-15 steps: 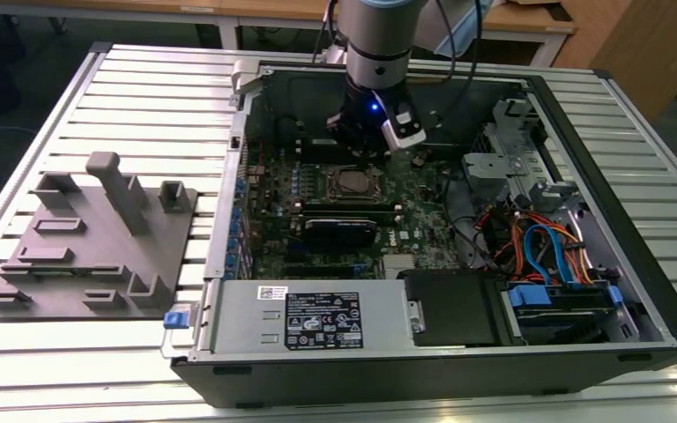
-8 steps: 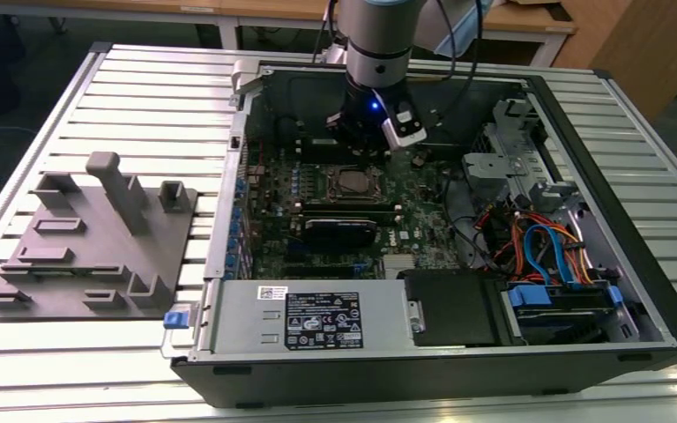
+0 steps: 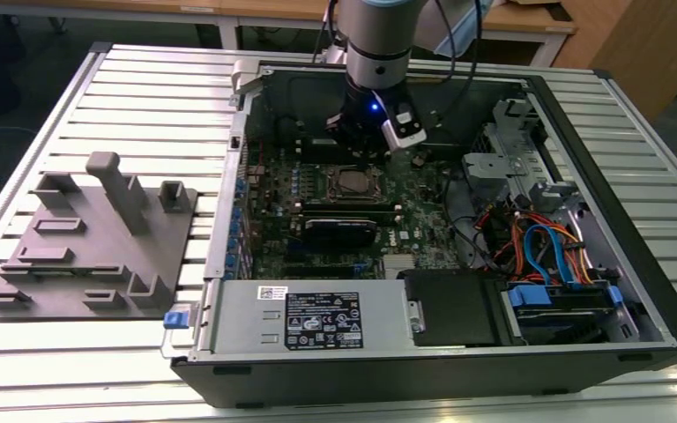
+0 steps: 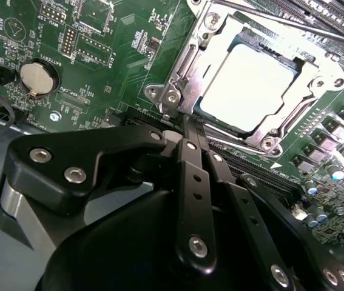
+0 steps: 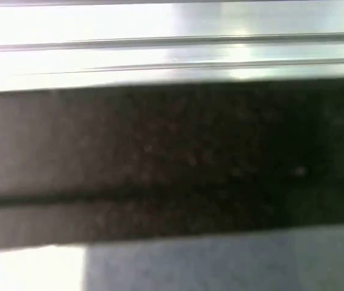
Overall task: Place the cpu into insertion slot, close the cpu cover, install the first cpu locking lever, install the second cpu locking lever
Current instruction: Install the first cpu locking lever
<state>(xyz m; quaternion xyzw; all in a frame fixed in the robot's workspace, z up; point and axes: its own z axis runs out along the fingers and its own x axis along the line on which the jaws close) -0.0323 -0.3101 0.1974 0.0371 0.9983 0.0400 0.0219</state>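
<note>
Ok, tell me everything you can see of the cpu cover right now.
The cpu cover is a thin silvery metal frame with a square cut-out, lying flat and closed over the insertion slot on the green motherboard. The cpu shows bright through the opening. Screws mark its corners, and thin metal lever rods run along its edges. In the second wrist view the gripper sits at the frame's near corner; contact is unclear.

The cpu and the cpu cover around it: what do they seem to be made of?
The cpu: probably metal on top, pale, smooth and matte, glaring under the light. The cpu cover: seemingly thin bare steel, silvery and shiny, with bright reflections on its stamped edges.
</note>
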